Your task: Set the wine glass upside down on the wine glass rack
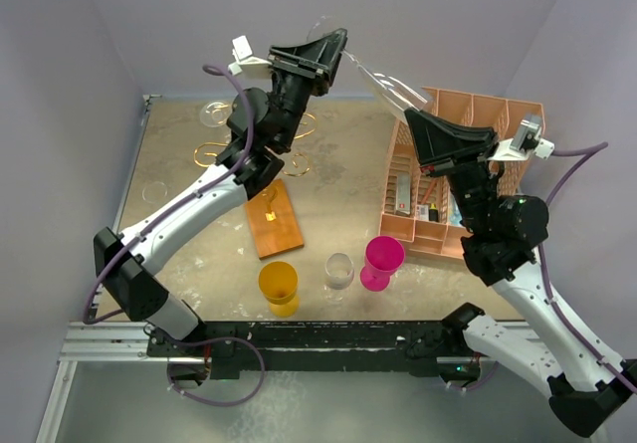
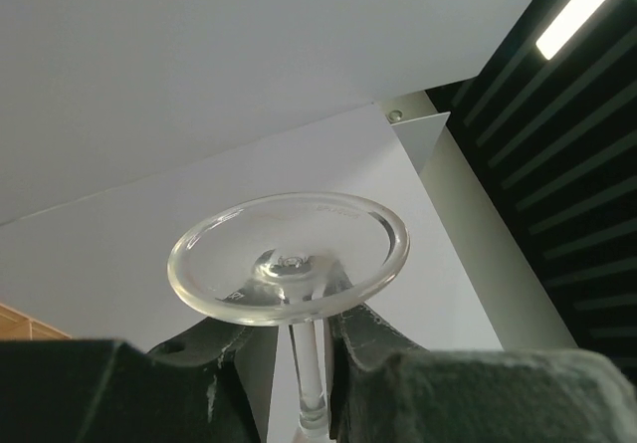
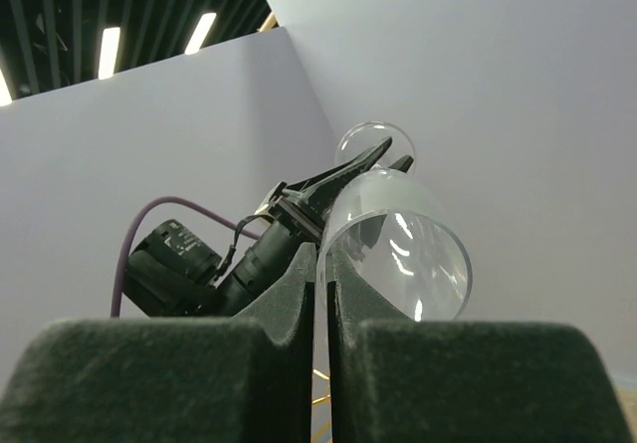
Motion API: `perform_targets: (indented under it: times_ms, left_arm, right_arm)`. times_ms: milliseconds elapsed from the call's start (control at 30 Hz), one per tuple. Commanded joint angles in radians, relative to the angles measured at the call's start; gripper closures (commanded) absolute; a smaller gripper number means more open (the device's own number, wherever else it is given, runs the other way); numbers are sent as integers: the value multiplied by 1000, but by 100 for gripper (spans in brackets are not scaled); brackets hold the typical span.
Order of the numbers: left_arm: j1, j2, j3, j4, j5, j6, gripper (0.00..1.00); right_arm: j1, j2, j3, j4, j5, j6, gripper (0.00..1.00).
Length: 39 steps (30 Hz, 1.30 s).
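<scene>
The wine glass hung mid-air, not yet on the wine glass rack — right claw pinching its bowl, left claw astride the stem, grip unclear.

A salmon-pink slotted organizer stands at the 3 o'clock side of the mottled beige worktop. The items in its compartments are too small to identify. Near the front edge, a yellow cup sits at 7 o'clock. A small clear tumbler at 6 o'clock is just beside a magenta cup at 5 o'clock. Another clear glass piece, its shape unclear, lies at 11 o'clock.
</scene>
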Motion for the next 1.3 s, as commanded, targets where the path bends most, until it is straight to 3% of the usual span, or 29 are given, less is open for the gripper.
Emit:
perform_targets:
  times_ms: [0, 100, 167, 333, 500, 700, 867, 1000, 1267]
  left_arm:
    - [1, 7, 63, 57, 22, -12, 85]
    - [1, -7, 45, 82, -1, 25, 100]
    - [1, -21, 15, 131, -24, 53, 100]
    - [3, -47, 4, 154, -34, 168, 100]
    - [10, -123, -71, 137, -46, 298, 100]
    - [11, -205, -105, 30, 61, 491, 100]
    - [12, -195, -16, -157, 297, 702, 100]
    - [12, -203, 21, -296, 397, 833, 100]
    - [11, -247, -51, -226, 651, 930, 100]
  right_arm:
    - [6, -7, 10, 47, -47, 32, 100]
    - [5, -17, 10, 20, -44, 28, 100]
    - [5, -26, 10, -13, -35, 28, 93]
    - [5, -69, 17, -149, -4, 7, 52]
    - [5, -162, -41, -314, 34, -141, 31]
    - [5, -194, -17, -513, -13, -299, 28]
    - [5, -89, 174, -637, -120, -393, 28]
    - [6, 22, 302, -731, -157, -372, 30]
    - [5, 145, 388, -720, -342, -293, 33]
